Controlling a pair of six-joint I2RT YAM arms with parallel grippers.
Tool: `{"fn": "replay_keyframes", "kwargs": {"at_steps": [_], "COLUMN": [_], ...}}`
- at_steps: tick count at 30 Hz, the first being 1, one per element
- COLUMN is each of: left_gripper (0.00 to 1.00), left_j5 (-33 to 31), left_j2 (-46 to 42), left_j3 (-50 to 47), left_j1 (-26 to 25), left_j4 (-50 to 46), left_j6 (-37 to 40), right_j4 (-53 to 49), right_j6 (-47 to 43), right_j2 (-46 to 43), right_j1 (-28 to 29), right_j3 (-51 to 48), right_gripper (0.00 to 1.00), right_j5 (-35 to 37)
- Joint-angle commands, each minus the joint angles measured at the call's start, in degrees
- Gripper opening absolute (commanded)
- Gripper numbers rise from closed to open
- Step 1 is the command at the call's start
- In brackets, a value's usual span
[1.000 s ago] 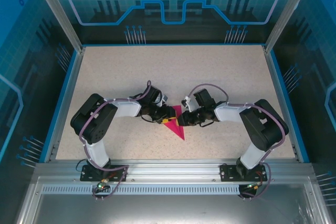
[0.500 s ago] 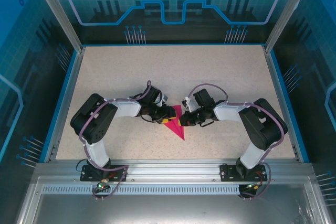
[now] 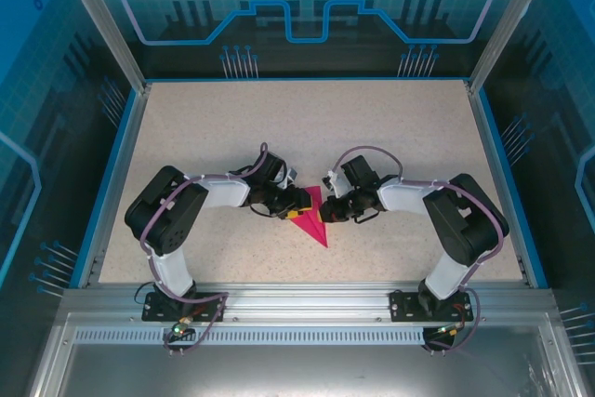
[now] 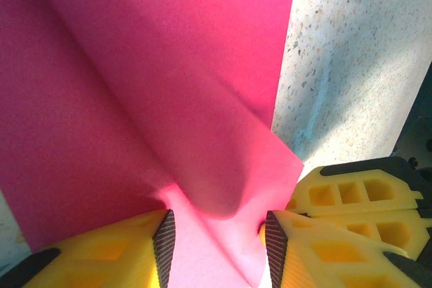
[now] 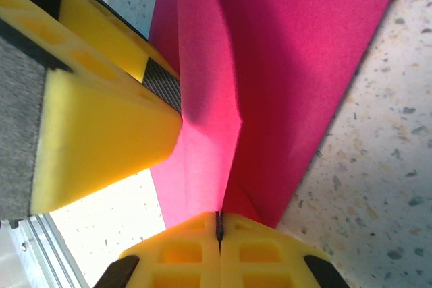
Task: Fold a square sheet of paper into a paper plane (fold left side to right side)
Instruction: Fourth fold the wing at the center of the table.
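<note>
1. A thin, matte magenta-pink paper plane (image 3: 316, 228), folded into a narrow kite-shaped dart, lies on the pale speckled tabletop (image 3: 307, 127). It sits in the middle of the near half, with its sharp tip pointing toward the arm bases and slightly to the right.
2. Both arms reach inward and meet over it. The left end effector (image 3: 296, 212) is at the paper's left edge and the right end effector (image 3: 324, 216) is at its right edge.
3. In the left wrist view, the left end effector's yellow fingers stand spread apart. A raised hump of the paper sits between their black ribbed pads (image 4: 164, 237) and touches both. I cannot tell whether the hump is being squeezed.
4. In the right wrist view, the right end effector's yellow fingers (image 5: 263, 254) are pressed together. They pinch a lifted fold of the paper in the seam between them.
5. In that same view, one left finger rests against the far side of the lifted fold, just beside the pinch.
6. Away from the fingers the paper lies flat, with overlapping layers and diagonal creases.
</note>
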Motion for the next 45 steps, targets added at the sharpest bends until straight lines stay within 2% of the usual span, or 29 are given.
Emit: {"fn": "replay_keyframes", "kwargs": {"at_steps": [1,21,29,33,38,45], "left_gripper": [0.43,0.43,0.43,0.35,0.22,0.18], "left_j5": [-2.87,-2.86,-4.93,-3.57,1.17,2.50], "left_j2": [1.18,0.98,-5.47,-6.95,-2.99,2.84], "left_j3": [-0.42,-0.14,0.63,2.12,5.22,10.05], "left_j1": [-0.21,-0.13,-0.13,-0.13,-0.58,-1.21], "left_j4": [-4.32,-4.79,-7.99,-8.93,-7.31,-7.43], "left_j6": [1.08,1.30,3.27,3.86,3.62,3.99], "right_j4": [-2.25,-5.29,-8.20,-9.33,-9.60,-10.72], "right_j6": [-1.12,-2.29,-2.18,-2.00,-2.04,-2.72], "right_j2": [1.10,3.09,4.63,4.68,4.65,4.74], "right_j1": [-0.44,0.11,0.65,0.83,1.01,1.55], "right_j3": [1.15,2.36,2.64,2.41,2.37,3.13], "right_gripper": [0.02,0.03,0.03,0.03,0.03,0.02], "right_j5": [1.57,4.06,5.90,6.81,6.99,7.41]}}
